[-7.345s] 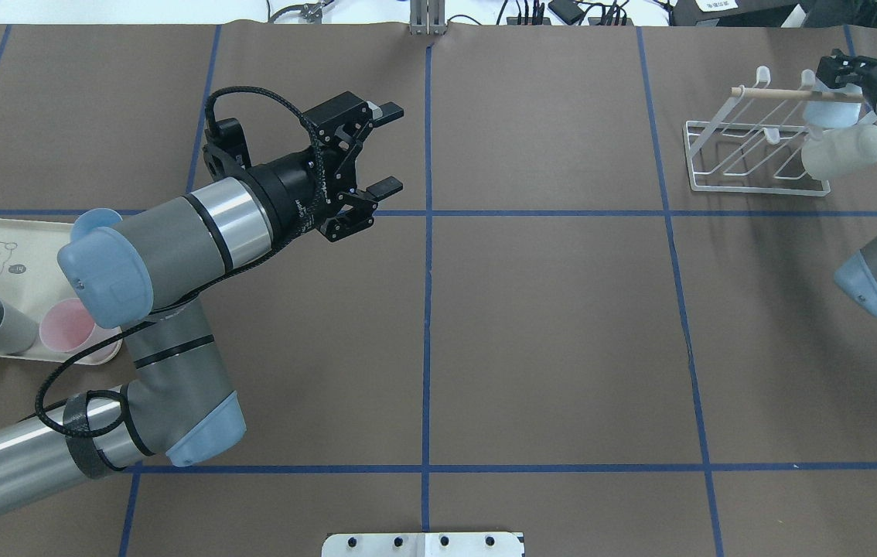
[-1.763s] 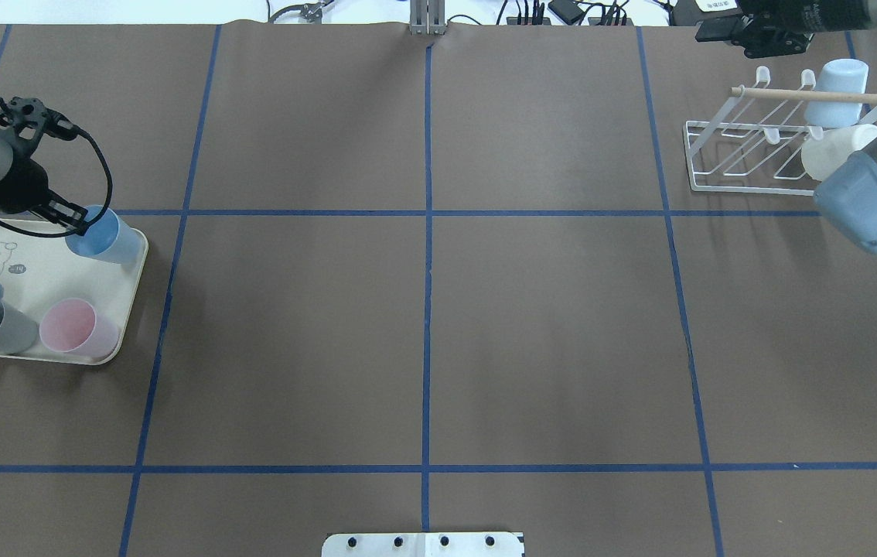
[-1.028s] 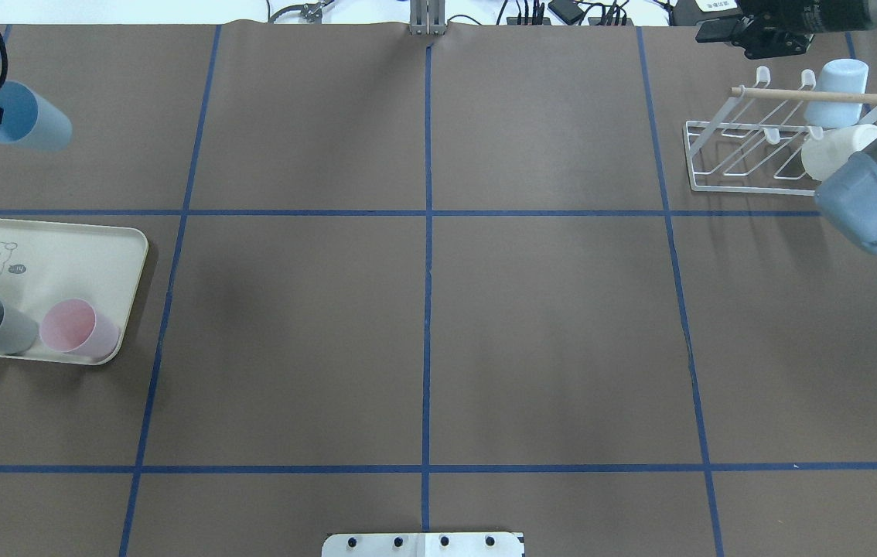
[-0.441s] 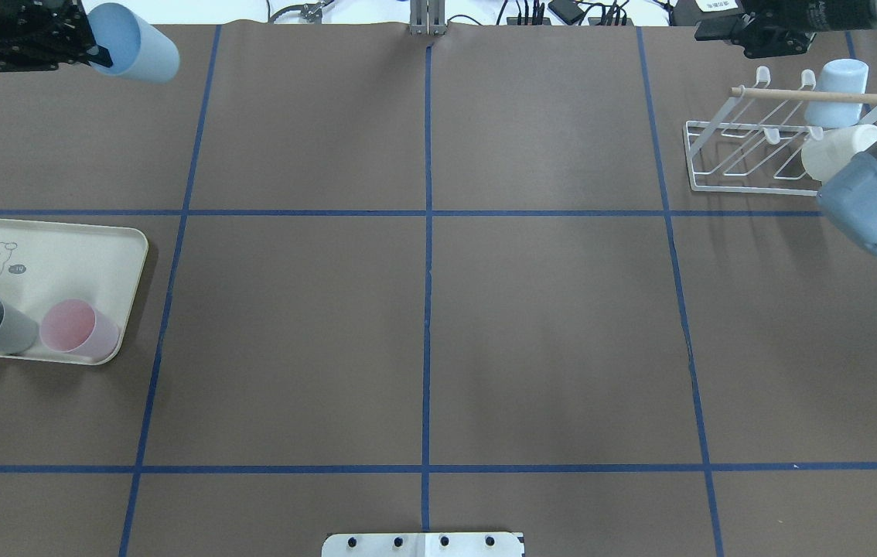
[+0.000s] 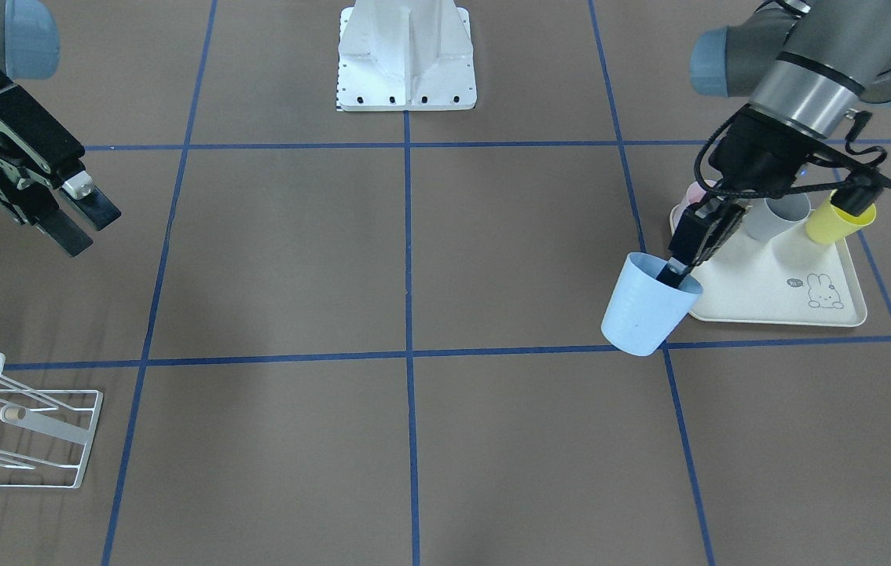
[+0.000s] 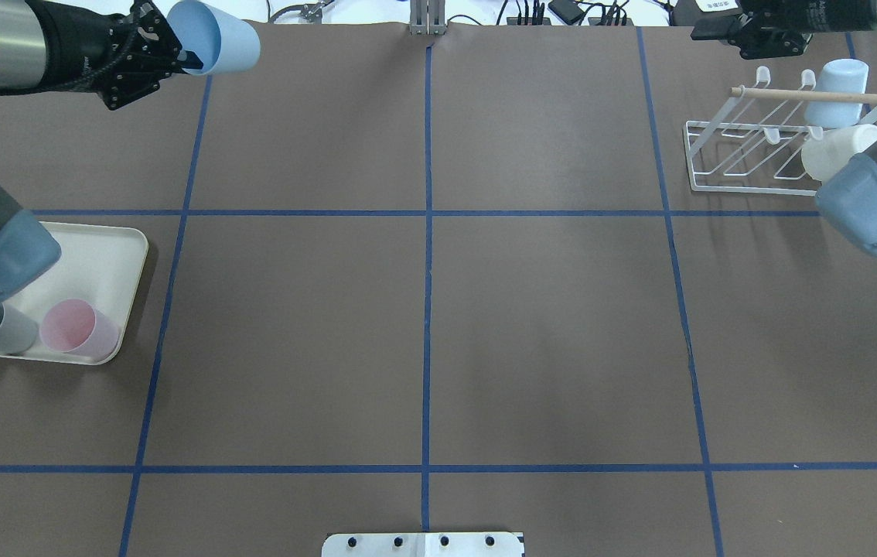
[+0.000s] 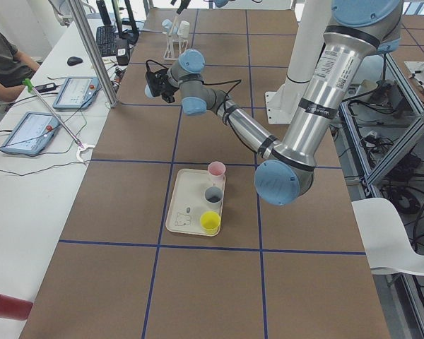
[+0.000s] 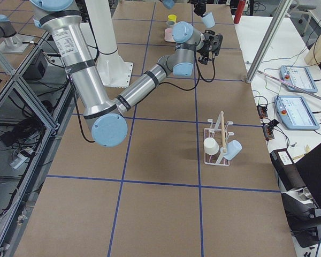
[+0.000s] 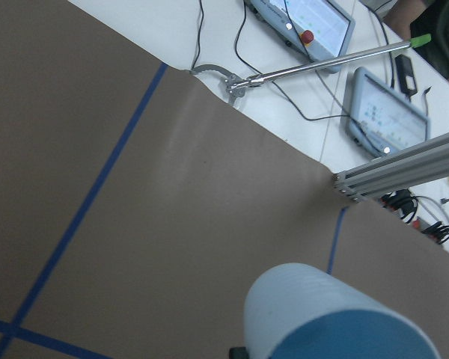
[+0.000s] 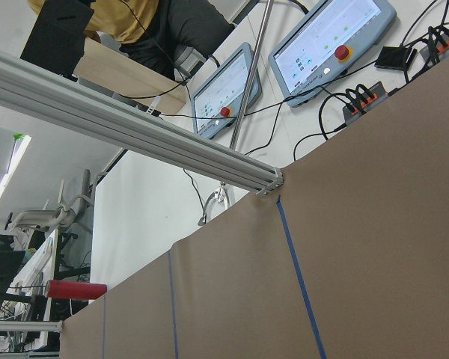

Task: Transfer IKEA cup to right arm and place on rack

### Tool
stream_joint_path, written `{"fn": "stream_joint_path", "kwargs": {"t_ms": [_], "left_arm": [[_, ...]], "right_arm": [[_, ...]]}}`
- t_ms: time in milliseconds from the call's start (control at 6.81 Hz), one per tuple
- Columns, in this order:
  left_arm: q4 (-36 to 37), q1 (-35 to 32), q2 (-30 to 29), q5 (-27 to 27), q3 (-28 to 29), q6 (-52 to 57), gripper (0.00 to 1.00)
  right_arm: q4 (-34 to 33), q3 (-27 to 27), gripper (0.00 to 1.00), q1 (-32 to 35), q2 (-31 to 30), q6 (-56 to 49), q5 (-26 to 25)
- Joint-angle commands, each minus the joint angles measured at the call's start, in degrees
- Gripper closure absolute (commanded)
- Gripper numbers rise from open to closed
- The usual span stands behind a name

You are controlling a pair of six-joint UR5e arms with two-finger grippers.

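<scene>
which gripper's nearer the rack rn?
Right. The right gripper hangs raised by the rack; the left gripper, holding the blue cup, is across the table.

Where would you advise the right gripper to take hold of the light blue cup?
Probably grip the light blue cup across its lower wall near the closed base, approaching from the base end. The left gripper pinches the rim, which leaves the tilted body free.
</scene>
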Motion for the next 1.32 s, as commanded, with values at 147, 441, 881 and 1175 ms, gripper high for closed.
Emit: {"fn": "stream_joint_path", "kwargs": {"t_ms": [147, 441, 881, 1175], "left_arm": [[-17.0, 11.4, -0.5, 20.7, 1.3, -27.3, 1.00], [-27.5, 11.5, -0.6, 22.4, 5.3, -37.4, 1.00], [-39.3, 11.6, -0.8, 25.8, 8.6, -46.2, 1.00], [-46.1, 11.6, -1.7, 25.5, 8.9, -46.3, 1.00]], "right_arm": [[5.9, -0.2, 0.00, -7.6, 0.8, 4.9, -9.5], [6.6, -0.3, 0.00, -15.6, 5.5, 11.9, -19.0], [11.2, -4.8, 0.00, -25.0, 13.3, 18.3, -32.2], [16.0, -8.4, 0.00, -25.9, 14.4, 18.7, -32.4]]}}
